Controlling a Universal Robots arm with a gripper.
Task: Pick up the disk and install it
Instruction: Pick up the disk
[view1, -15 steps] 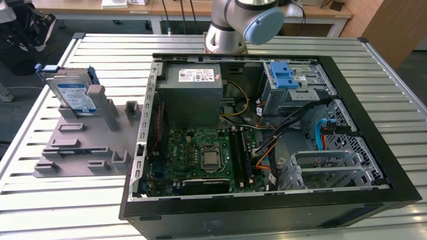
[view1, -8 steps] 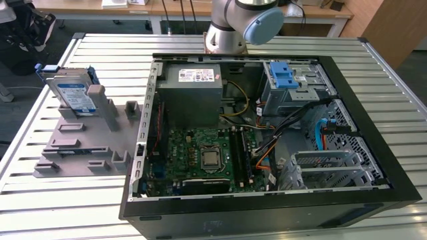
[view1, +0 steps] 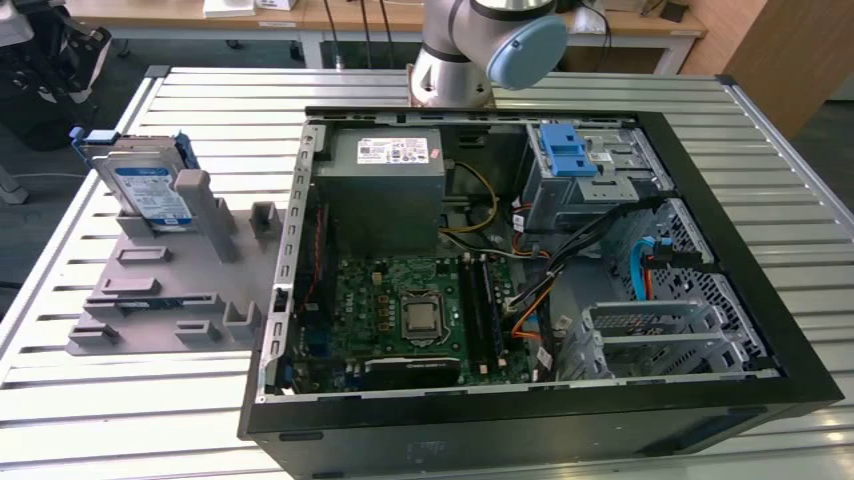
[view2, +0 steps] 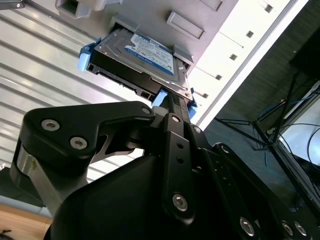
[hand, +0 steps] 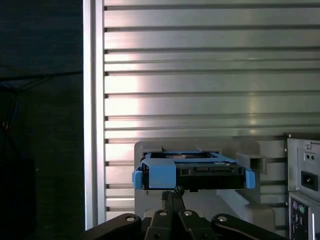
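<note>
The disk (view1: 144, 190) stands on edge in a slot at the far end of a grey holder (view1: 174, 290), at the exterior view's left. It is silver with a blue-and-white label and blue carrier rails. The first wrist view looks down on the disk's (hand: 192, 170) top edge, with a blue tab at each end. My gripper (hand: 175, 191) hangs a short way above that edge, its black fingers (hand: 172, 200) pressed together and holding nothing. In the second wrist view the gripper (view2: 175, 102) points at the disk's (view2: 145, 55) near edge, apart from it.
An open black computer case (view1: 747, 300) lies on the slatted metal table (view1: 134, 400) beside the holder. Inside it are a grey power supply (view1: 387, 190), a motherboard (view1: 400, 310), loose cables and a metal drive cage with blue tabs (view1: 574, 150). The arm's base (view1: 467, 50) stands behind the case.
</note>
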